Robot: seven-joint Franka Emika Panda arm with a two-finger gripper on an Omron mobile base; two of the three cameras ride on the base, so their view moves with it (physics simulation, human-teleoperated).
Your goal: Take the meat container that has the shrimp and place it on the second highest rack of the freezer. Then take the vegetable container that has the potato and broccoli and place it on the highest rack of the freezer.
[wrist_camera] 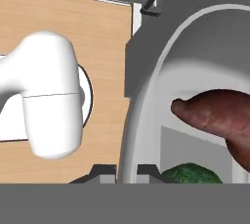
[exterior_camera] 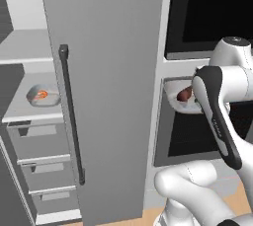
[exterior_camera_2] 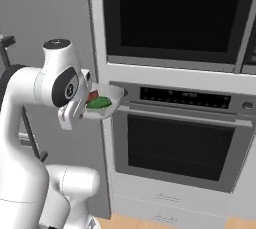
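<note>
Clamped by the jaws on its rim, vegetable container (exterior_camera_2: pixel 107 104) with potato (wrist_camera: pixel 219 115) and broccoli (exterior_camera_2: pixel 98 103) hangs right of the freezer (exterior_camera: pixel 106 92) door, highest rack (exterior_camera: pixel 27 47) far left behind it.

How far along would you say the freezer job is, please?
First half looks done: the shallow white container with the orange-pink shrimp sits on the light-grey second highest rack of the tall grey freezer. In hand: the gripper carries the white container holding the reddish-brown potato and green broccoli. Left: placing it on the highest rack.
</note>
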